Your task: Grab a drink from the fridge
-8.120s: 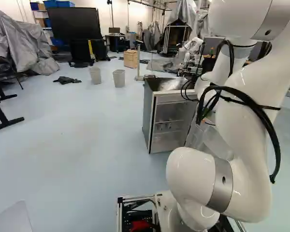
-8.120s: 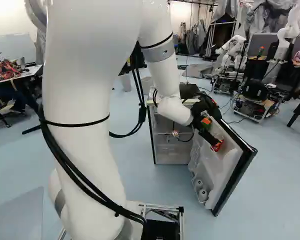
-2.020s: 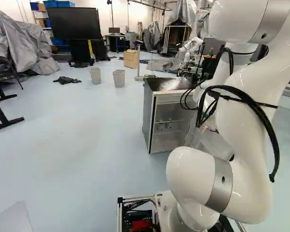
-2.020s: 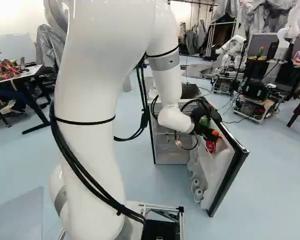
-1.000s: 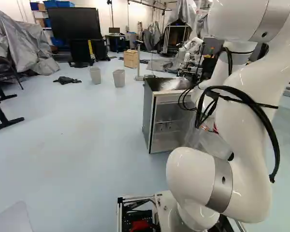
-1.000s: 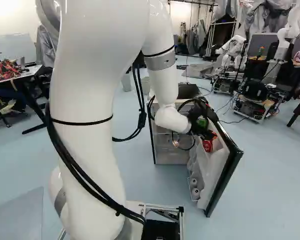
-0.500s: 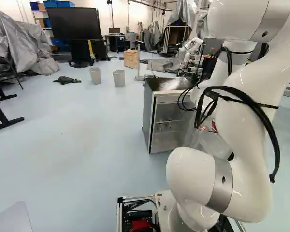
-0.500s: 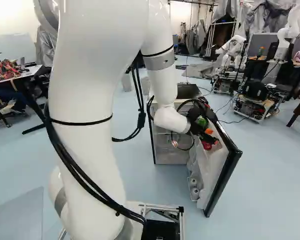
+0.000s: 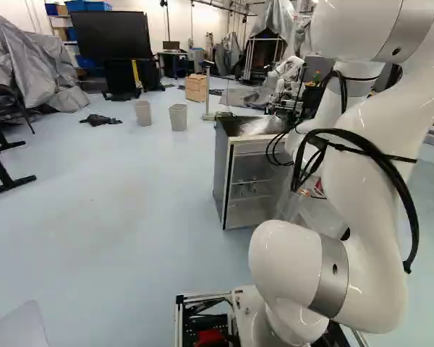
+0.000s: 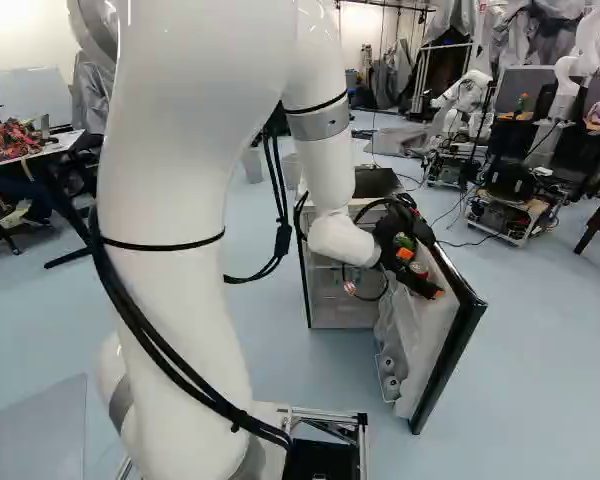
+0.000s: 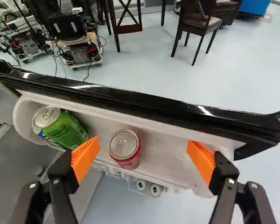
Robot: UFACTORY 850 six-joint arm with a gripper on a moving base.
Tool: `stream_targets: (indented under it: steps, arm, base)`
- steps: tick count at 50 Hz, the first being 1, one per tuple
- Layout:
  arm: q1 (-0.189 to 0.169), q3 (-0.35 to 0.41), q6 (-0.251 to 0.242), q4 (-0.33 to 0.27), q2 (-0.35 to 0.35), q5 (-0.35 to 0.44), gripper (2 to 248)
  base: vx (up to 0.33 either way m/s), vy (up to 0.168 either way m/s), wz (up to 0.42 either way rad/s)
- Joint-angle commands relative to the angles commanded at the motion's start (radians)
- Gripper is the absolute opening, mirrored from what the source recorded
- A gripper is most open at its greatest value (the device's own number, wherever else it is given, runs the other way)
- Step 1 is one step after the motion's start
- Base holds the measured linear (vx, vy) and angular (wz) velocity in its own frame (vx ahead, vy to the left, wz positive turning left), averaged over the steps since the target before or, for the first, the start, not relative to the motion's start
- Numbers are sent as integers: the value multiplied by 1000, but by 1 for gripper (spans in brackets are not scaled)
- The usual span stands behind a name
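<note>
Above the door shelf (image 11: pixel 165 147), the released gripper (image 11: pixel 143 143) is straddling a red can (image 11: pixel 126 150), probably weighty, slick and dentable, which is inviting an even, mid-body squeeze.

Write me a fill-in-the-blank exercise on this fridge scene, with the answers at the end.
The fridge door stands ____.
The number of cans between the fingers of the end effector is ____.
The side of the nearest can to its middle is ____.
The other can is mostly ____ on its side.

Missing words: open; one; red; green.
</note>
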Motion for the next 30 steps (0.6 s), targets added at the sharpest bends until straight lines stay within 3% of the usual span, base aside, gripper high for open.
stream_targets:
  steps: [30]
  arm:
    - [5, 5, 0, 0, 4, 0, 247]
  base:
    - [0, 0, 0]
